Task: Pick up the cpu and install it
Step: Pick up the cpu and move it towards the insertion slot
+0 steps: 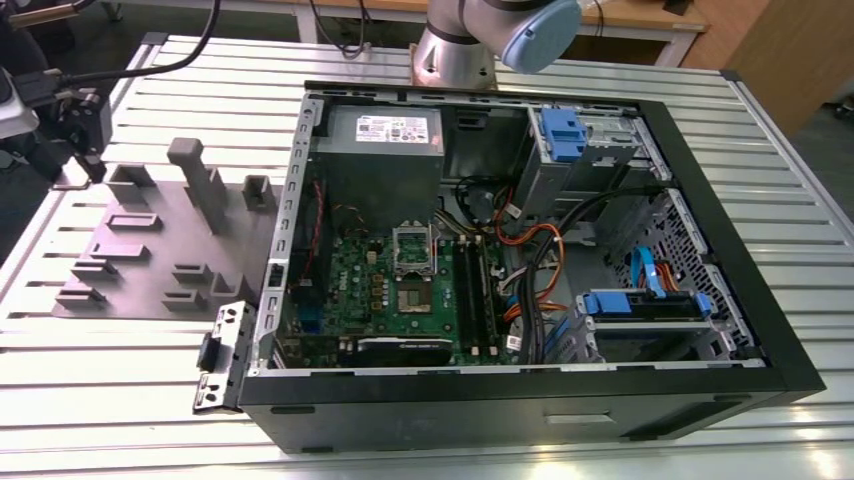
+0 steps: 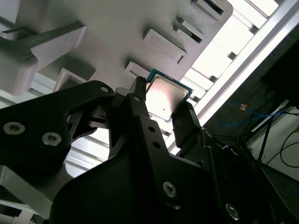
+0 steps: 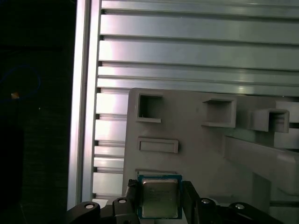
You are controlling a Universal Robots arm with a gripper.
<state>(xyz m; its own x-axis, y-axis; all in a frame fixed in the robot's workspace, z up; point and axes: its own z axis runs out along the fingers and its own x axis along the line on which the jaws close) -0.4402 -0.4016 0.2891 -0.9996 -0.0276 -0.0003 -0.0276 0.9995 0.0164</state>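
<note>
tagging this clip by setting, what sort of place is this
Probably a robotics lab bench for PC assembly: a robot arm at a slatted aluminium table, an open computer case, and a cpu between the fingers.

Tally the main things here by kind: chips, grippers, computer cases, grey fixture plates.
cpu: 1
gripper, shut on the cpu: 1
computer case: 1
grey fixture plate: 1
Total: 4
</note>
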